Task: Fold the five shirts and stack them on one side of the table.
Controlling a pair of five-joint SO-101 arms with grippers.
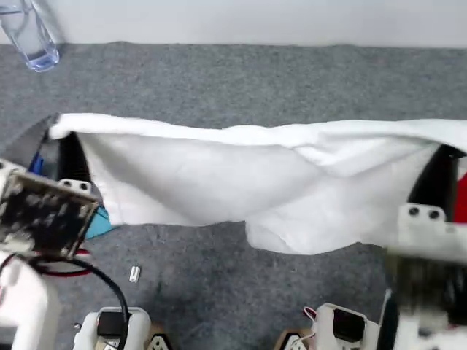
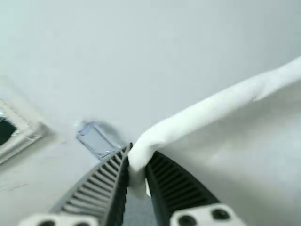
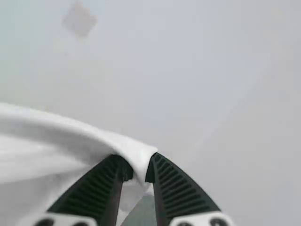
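Observation:
A white shirt (image 1: 241,186) hangs stretched in the air across the table, held up by both arms. My left gripper (image 1: 58,142) is at its left corner; in the left wrist view the black ribbed fingers (image 2: 110,181) pinch the shirt's rolled edge (image 2: 141,148). My right gripper (image 1: 449,157) holds the right corner at the frame's edge; in the right wrist view its fingers (image 3: 174,186) are shut on the white cloth (image 3: 138,162). The shirt's lower edge sags in the middle over the grey table (image 1: 241,80).
A clear plastic cup (image 1: 29,36) stands at the far left corner. A small metal piece (image 1: 134,273) lies on the grey felt near the front. Something teal (image 1: 98,219) peeks out under the left arm, and something red (image 1: 461,193) at the right edge.

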